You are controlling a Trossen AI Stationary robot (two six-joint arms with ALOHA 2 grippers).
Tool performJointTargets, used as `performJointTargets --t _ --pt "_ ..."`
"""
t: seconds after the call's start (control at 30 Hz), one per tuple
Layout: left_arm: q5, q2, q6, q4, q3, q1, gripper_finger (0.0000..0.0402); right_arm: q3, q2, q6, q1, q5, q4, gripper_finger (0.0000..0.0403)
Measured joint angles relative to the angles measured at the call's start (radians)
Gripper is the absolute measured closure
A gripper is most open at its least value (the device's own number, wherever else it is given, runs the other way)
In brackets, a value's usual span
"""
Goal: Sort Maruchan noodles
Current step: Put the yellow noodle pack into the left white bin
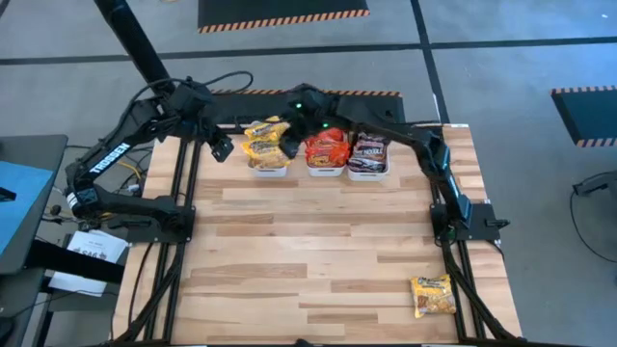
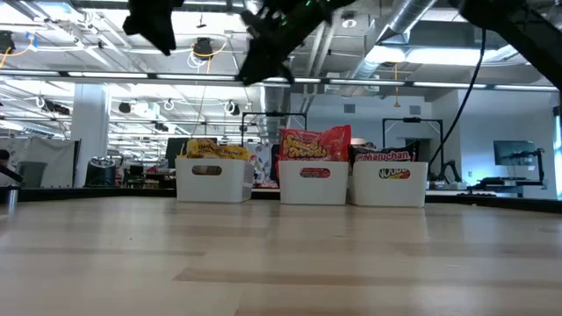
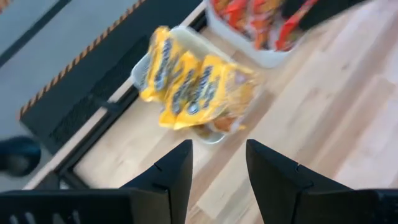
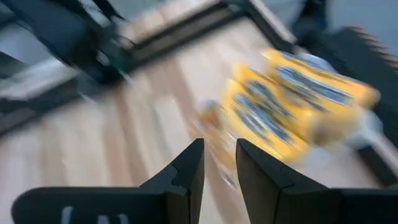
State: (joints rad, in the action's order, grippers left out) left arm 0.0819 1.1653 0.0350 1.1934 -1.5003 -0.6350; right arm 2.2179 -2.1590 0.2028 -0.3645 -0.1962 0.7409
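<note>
Now swing your right gripper (image 4: 217,163), fingers narrowly parted and empty above the yellow-packet bin (image 1: 269,170), toward the lone yellow packet (image 1: 433,295) far from it.

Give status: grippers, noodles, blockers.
Left gripper open, empty, beside yellow bin. Right gripper empty over it. One yellow packet unsorted, near right corner. No blockers.

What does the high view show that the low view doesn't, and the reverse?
Only the high view: a lone yellow packet lying near the table's front right corner, and both arms whole. Only the low view: the bins' front faces and the room behind. Both: three white bins in a row, holding yellow packets, red packets and dark packets.
</note>
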Motion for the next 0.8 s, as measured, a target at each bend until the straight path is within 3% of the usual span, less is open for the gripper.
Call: performJointTargets --t 0.1,0.23,0.6,0.8 --pt "-0.015 0.0 0.012 -0.026 0.044 -0.025 0.0265 0.03 0.047 -0.059 0.001 0.13 0.166 0.0286" --pt "-0.139 0.0 0.03 -0.14 0.117 -0.045 0.0265 0.03 0.117 -0.1 -0.001 0.25 0.273 0.0286" --pt "-0.288 0.0 0.165 -0.559 0.395 -0.048 0.0265 0.032 0.265 -0.107 -0.011 0.276 0.301 0.0286" --pt "-0.355 0.081 0.214 -0.691 0.459 -0.053 0.0265 0.031 0.276 -0.107 -0.011 0.276 0.304 0.0286"
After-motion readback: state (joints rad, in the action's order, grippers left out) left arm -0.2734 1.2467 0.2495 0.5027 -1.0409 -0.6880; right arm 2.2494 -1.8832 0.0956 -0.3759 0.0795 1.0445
